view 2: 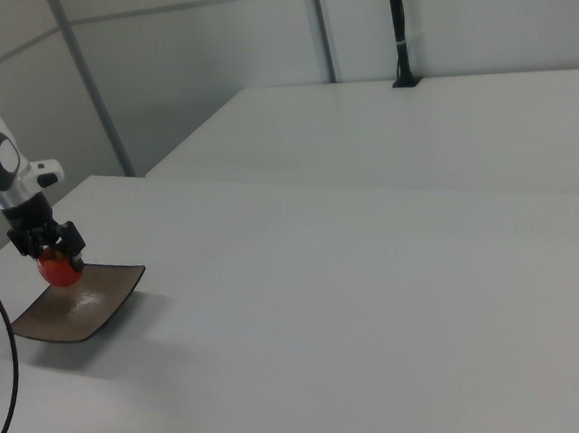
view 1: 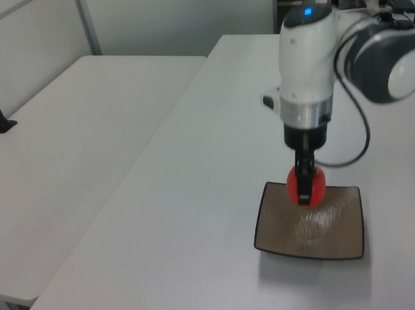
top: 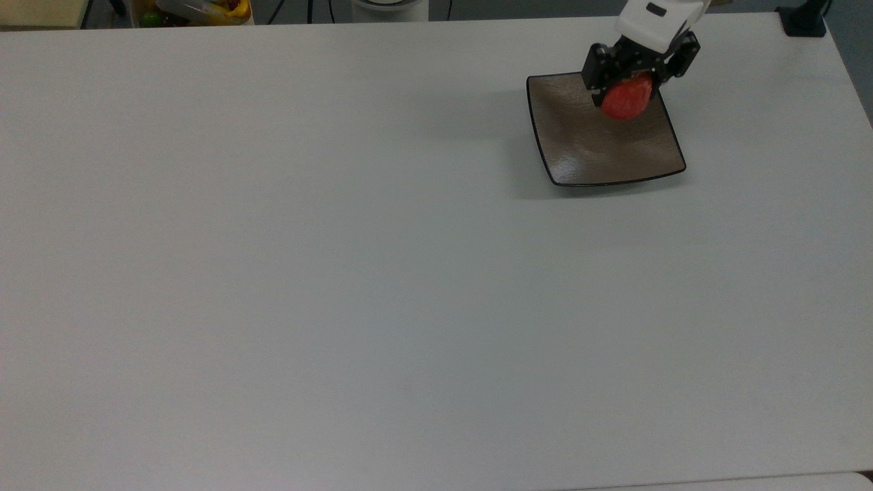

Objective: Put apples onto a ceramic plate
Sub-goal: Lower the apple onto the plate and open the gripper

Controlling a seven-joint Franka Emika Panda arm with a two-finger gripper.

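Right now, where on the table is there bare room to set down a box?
Nearly all of the table is bare: everything on the top view's left of the plate and below it. The plate's spot is crowded, with the gripper holding the apple over it.

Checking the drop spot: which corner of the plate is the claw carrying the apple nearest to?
The plate's upper-right corner in the top view. The claw holds the apple just inside that corner, near the arm, while the other three corners lie bare.
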